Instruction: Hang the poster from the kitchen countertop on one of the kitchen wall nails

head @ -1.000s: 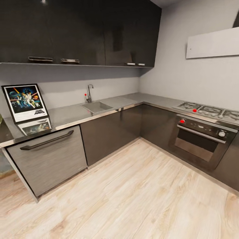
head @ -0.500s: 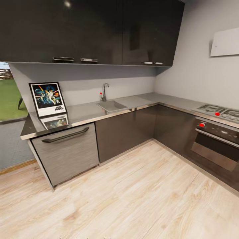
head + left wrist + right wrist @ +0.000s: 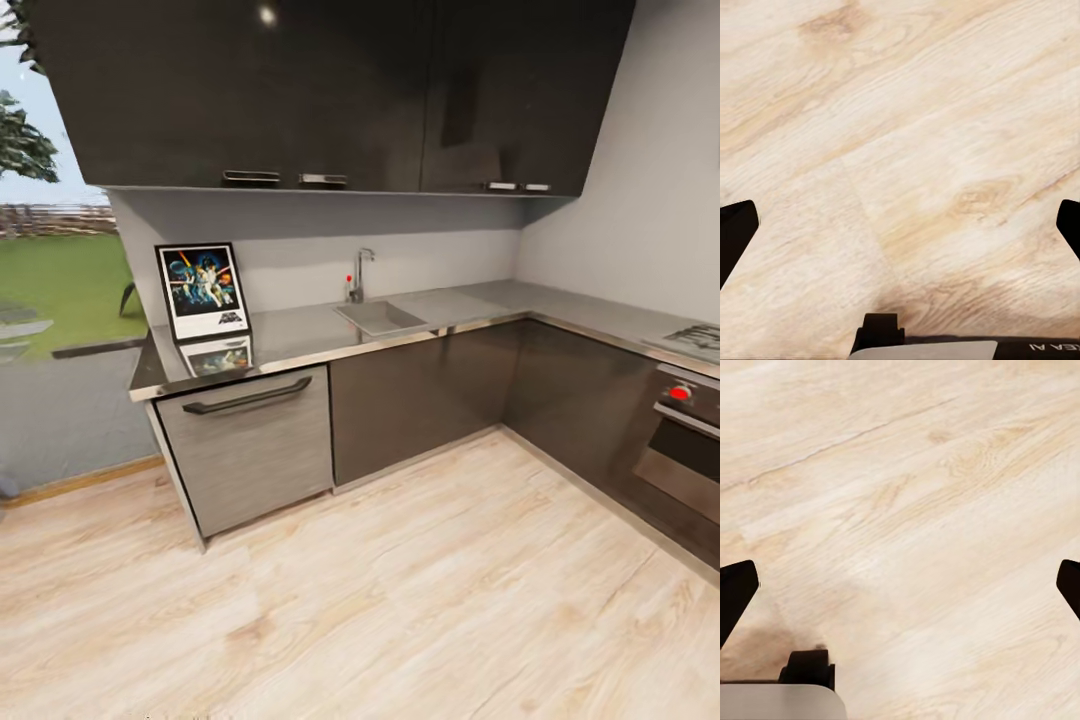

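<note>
Poster upright on table, untouched.
The poster (image 3: 204, 291) stands at the table's (image 3: 300, 340) left end, well left of the sink (image 3: 380, 317); my left hand (image 3: 900, 225) and right hand (image 3: 900, 585) hang spread wide, empty, over wood floor (image 3: 400, 590).

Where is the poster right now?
In the head view, the poster stands upright at the left end of the kitchen countertop, against the wall, left of the sink and above the dishwasher front.
</note>
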Tool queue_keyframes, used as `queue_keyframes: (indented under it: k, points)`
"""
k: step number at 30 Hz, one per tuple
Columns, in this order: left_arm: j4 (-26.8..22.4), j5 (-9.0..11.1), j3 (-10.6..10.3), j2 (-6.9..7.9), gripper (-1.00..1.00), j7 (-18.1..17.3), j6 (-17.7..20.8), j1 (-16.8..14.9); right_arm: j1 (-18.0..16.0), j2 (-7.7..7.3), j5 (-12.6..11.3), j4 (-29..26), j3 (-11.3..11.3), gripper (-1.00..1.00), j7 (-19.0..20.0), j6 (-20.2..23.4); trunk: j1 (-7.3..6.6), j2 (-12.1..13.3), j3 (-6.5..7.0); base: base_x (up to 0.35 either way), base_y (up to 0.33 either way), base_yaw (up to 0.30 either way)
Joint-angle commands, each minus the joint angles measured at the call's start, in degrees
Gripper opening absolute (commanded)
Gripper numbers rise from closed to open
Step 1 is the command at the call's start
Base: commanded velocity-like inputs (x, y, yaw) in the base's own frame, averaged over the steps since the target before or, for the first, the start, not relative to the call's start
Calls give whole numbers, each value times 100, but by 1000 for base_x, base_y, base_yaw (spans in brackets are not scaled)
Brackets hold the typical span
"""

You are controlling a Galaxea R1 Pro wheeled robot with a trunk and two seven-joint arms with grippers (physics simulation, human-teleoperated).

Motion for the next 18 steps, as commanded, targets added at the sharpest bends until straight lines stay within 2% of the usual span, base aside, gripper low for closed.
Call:
queue_keyframes:
  k: [1,9,18]
  points:
    - [-5,-3,7,-3,100,2,-8,1,-2,0,39,4,4,100,-26,-11,0,-2,-7,0,0,274]
    - [-5,-3,11,-3,100,2,-8,1,-2,-5,35,4,9,100,-22,-7,0,-2,-25,24,0,252]
    - [-5,-3,16,-3,100,2,-8,1,-1,-9,31,4,5,100,-17,-14,0,-2,-29,261,0,91]
